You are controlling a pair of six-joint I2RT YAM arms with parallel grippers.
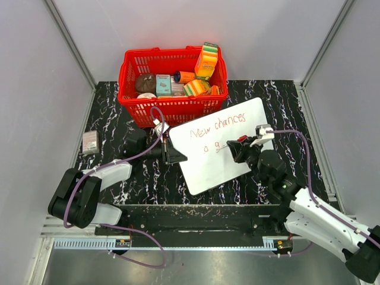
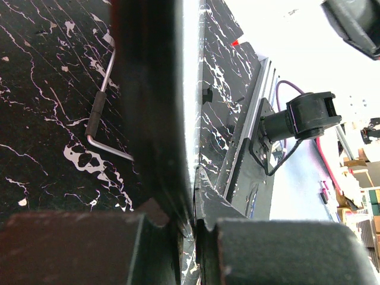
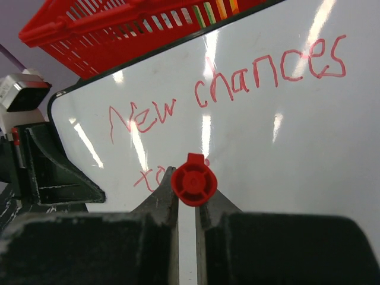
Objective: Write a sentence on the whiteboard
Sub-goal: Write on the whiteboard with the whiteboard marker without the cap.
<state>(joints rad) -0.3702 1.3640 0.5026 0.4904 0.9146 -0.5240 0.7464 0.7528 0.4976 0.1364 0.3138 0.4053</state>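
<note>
whiteboard point(image 1: 208, 169) at table point(image 1: 148, 184) centre, red basket point(image 1: 172, 110) of boxes point(image 1: 206, 59) at its 11 o'clock. sentence point(image 1: 217, 126) reads "New chances", with a second line begun below. left gripper point(image 1: 173, 153) clamps board's 9 o'clock edge, right gripper point(image 1: 236, 147) clamps red marker point(image 3: 193, 184).

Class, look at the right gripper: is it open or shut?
Shut. On the right gripper, both fingers press a red marker between them, over the whiteboard.
</note>
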